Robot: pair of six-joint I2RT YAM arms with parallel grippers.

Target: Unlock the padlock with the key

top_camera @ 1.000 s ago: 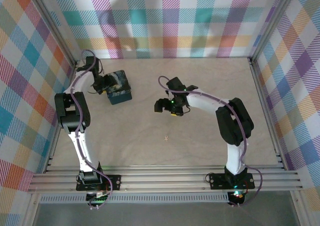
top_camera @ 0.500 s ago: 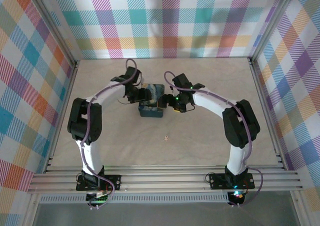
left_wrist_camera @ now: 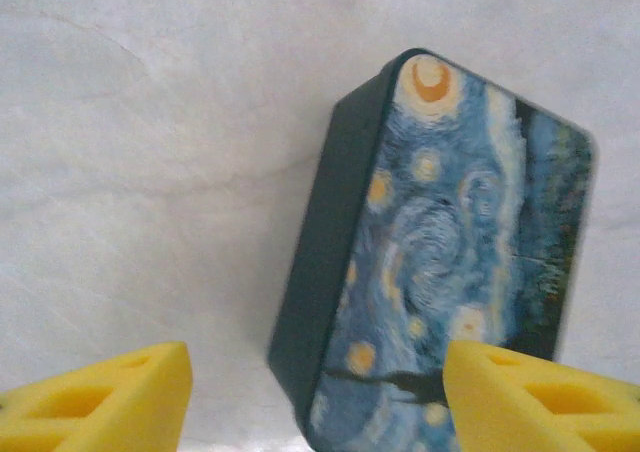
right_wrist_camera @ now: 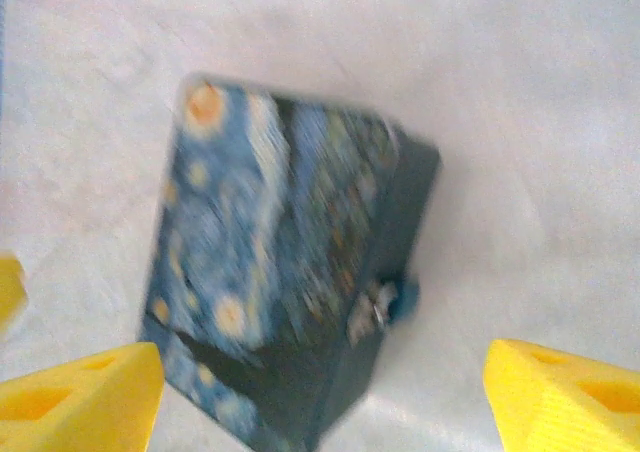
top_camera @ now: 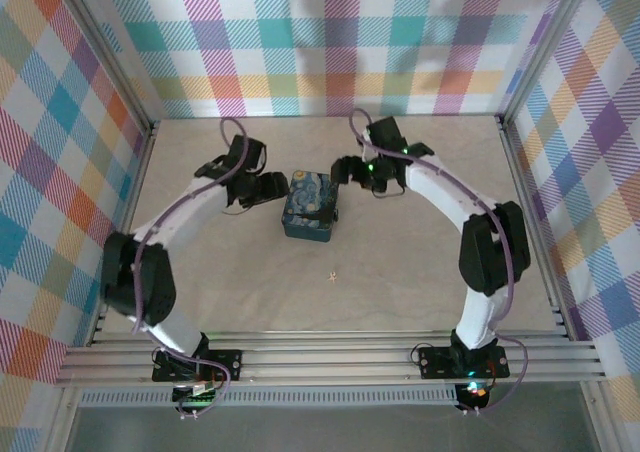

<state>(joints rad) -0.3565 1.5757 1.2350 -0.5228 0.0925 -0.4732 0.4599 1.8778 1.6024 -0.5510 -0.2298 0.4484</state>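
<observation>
Tin box with a swirling-sky print (top_camera: 308,205): moved from the back-left of the counter (top_camera: 420,272) to its centre, now let go. Left hand (top_camera: 268,186): apart, empty, just beside the box. Right hand (top_camera: 346,169): apart, empty, near. Padlock (right_wrist_camera: 385,302): on the box's side wall towards the right hand, probably staged for unlocking, which has not begun.

Your left arm (top_camera: 185,212) and right arm (top_camera: 442,188) are white tubes with chunky black joints, a purple cable (top_camera: 175,210) trailing along each. Black plates (top_camera: 197,363) bolt them to the rail (top_camera: 330,357). Your left gripper (left_wrist_camera: 317,372) and right gripper (right_wrist_camera: 322,357) wear yellow wedge fingers (left_wrist_camera: 110,397) with hollow cells.
</observation>
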